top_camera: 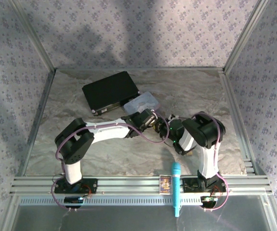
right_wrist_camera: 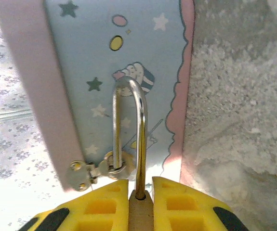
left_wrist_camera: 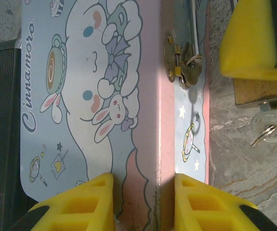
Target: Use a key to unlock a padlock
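Note:
The padlock's tan-gold body [right_wrist_camera: 140,211] is pinched between the yellow fingers of my right gripper [right_wrist_camera: 140,204], which is shut on it. Its silver shackle [right_wrist_camera: 139,125] loops up and is open, its free leg ending in front of the hasp of the pastel tin [right_wrist_camera: 124,62]. In the left wrist view the padlock body [left_wrist_camera: 254,91] sits under the right gripper's finger [left_wrist_camera: 249,38], and a small silvery key [left_wrist_camera: 264,134] on a ring hangs at its lower end. My left gripper [left_wrist_camera: 144,202] is part open over the tin [left_wrist_camera: 90,96], with nothing between its fingers. From above, both grippers [top_camera: 152,119] [top_camera: 169,129] meet beside the tin [top_camera: 142,102].
A black case [top_camera: 110,91] lies behind the tin at the back left. A blue stick-shaped object [top_camera: 176,187] and a small card [top_camera: 165,184] rest on the front rail. Patterned walls close in the table [top_camera: 104,163], which has a crinkled grey cover.

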You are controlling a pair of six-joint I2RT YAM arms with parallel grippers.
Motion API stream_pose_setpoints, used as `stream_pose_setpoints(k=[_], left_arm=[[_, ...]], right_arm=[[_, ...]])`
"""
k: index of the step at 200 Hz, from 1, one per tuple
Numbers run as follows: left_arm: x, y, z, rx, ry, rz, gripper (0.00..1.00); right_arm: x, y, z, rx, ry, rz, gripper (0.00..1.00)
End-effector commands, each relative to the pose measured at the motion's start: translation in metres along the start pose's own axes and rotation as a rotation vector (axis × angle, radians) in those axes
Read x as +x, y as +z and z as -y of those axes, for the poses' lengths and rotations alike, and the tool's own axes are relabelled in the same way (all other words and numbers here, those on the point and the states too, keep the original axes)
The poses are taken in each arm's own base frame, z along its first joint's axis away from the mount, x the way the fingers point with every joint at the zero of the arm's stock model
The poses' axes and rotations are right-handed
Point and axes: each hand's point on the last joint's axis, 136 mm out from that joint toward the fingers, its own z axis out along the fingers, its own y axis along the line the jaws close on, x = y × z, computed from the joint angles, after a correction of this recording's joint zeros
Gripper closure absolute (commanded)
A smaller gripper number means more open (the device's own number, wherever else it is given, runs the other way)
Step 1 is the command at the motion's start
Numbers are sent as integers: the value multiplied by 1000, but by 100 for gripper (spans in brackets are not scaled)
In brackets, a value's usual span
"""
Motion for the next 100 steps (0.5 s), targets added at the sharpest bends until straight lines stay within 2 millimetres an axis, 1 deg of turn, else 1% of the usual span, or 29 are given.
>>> stream_pose_setpoints(k=[1,21,45,55,67,79,90,100], left_arm=[[133,17,48,217,158,-413,73],[131,16,49,225,153,-409,73],[128,13,49,234,145,-399,73],[129,14,47,223,144,-402,73],[130,14,48,224,143,-408,73],[125,13,46,222,136,-398,73],[121,12,46,227,130,-385,73],[119,12,45,225,132,-384,73]], right_arm=[[-54,-16,5,24,67,197,100],[-54,-18,9,53,64,183,100],[-61,-20,17,81,67,178,100],[-63,-22,24,106,61,187,100],[-58,-17,36,166,58,158,100],[-52,-11,37,165,26,134,100],[-54,-13,42,168,10,158,100],[-57,-18,50,196,-6,169,99]])
